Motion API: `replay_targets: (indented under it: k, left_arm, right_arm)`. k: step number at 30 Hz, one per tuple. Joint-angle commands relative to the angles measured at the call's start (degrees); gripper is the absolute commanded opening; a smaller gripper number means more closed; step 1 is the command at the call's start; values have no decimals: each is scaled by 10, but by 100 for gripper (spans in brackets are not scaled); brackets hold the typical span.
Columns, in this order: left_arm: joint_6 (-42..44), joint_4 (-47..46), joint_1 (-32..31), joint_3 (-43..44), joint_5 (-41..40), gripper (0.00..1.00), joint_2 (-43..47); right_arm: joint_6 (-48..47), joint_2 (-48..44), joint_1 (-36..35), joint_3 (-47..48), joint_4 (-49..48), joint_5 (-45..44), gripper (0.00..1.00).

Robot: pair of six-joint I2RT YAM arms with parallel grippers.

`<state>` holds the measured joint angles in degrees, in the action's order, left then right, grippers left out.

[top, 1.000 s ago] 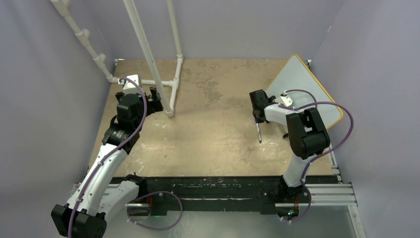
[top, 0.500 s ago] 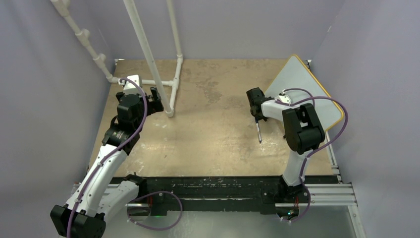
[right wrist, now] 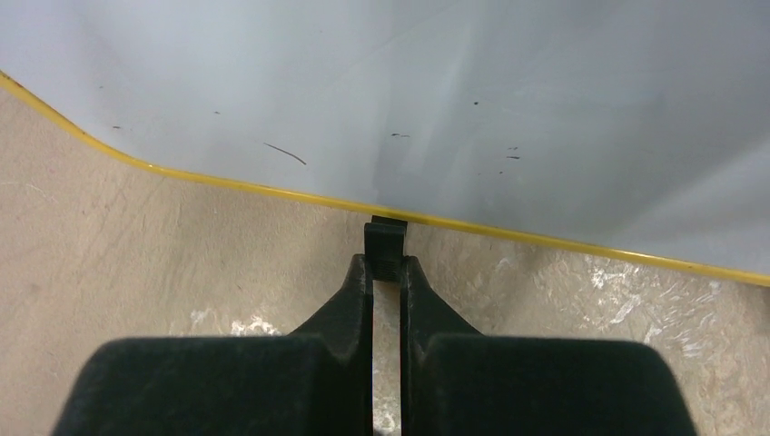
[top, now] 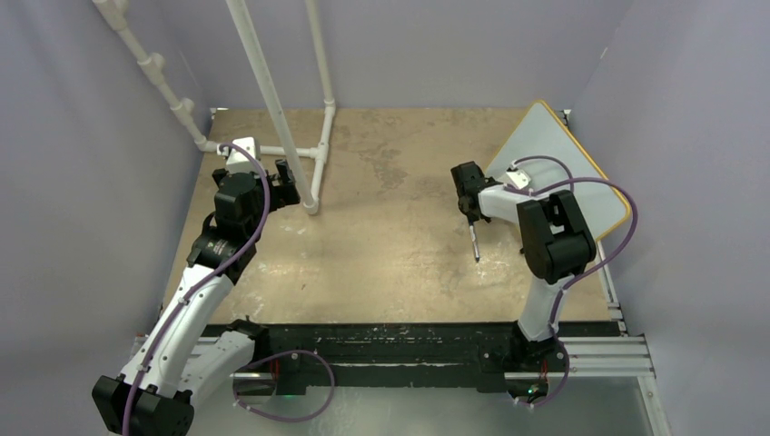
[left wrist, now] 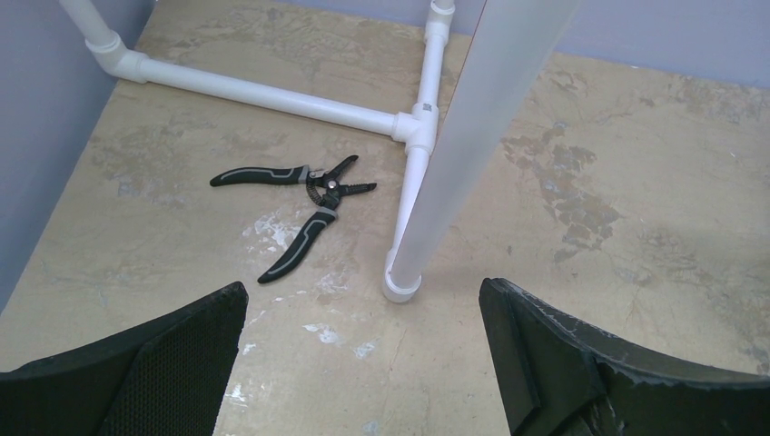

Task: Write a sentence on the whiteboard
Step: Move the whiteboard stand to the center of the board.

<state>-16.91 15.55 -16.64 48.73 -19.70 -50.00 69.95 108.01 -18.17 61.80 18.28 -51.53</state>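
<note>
Whiteboard (top: 547, 143) sits skewed, long axis far-left to near-right.

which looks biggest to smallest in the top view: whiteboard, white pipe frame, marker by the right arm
1. white pipe frame: widest spread, though its uprights rise toward the camera, so unsure against 2.
2. whiteboard, partly behind the right arm.
3. marker, clearly smallest.

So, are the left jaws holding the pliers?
No, the left jaws stand wide open and empty, with the pliers lying on the table ahead of them.
</note>
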Motion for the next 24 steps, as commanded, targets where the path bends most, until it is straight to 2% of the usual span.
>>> replay_targets:
  k: [1, 13, 24]
  left_arm:
    - [7, -12, -2, 0, -1, 99, 3]
    - [6, -12, 1, 0, 2, 99, -11]
    - [7, -13, 2, -1, 1, 99, -21]
  right_arm:
    - [-68, -38, -16, -24, -45, -8, 0]
    - [-173, -87, -74, -74, -174, 44, 0]
    - [-297, -106, -140, -132, -361, 91, 0]
